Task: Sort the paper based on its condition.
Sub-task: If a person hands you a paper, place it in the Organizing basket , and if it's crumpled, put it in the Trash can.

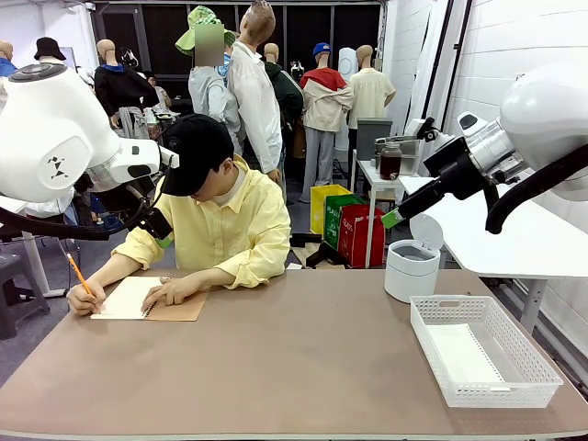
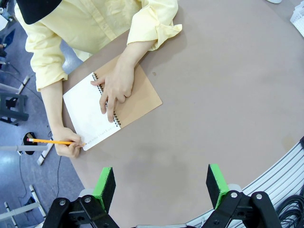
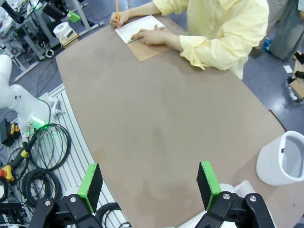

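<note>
Left claw [image 2: 161,183]: jaws wide open, nothing between the pads, hanging high above the table [image 1: 294,367] near the person's corner. It looks parked to watch, not to grab.

Right claw [image 3: 149,183]: same, fully open and empty, up over the right side of the table, clear of everything.

Paper [image 2: 83,114]: one white sheet I can make out is the top page of the notebook [image 2: 140,95], at the far left of the table. The person's pencil hand [image 2: 69,147] is writing on it with a pencil [image 2: 50,141], and the other hand [image 2: 114,88] lies flat across the spiral to pin it. So it isn't free to pick yet.

Basket [image 1: 501,390] is on the right, near side, and the lidded bin [image 1: 409,271] stands open just behind it. My read is that those are the two drop spots, flat vs crumpled. The basket floor looks pale; a white sheet lies in it.

One sheet already in the basket.
</note>
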You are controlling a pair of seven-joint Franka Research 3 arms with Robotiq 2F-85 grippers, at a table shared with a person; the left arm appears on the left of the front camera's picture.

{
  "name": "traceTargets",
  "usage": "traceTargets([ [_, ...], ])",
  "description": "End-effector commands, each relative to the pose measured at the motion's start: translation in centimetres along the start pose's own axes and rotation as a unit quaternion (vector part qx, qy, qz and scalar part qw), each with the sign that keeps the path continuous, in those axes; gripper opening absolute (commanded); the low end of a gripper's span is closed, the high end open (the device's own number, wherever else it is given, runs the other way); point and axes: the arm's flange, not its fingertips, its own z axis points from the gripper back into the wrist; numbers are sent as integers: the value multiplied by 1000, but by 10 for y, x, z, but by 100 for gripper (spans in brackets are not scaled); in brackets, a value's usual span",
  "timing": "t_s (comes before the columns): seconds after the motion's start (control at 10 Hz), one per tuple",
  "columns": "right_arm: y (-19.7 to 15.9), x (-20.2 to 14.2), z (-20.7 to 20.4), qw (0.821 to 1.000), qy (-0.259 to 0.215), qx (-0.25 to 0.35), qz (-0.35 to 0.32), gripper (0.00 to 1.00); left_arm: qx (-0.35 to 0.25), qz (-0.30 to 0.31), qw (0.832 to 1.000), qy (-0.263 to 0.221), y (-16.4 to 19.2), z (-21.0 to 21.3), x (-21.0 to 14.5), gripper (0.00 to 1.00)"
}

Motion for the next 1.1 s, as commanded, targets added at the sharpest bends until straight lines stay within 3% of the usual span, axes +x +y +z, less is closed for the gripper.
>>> traceTargets([
  [0.0,0,0,0,1000,0,3,-1,100,-1,-1,1000,-3,1,0,0,100],
  [1.0,0,0,0,1000,0,3,-1,100,-1,-1,1000,-3,1,0,0,100],
])
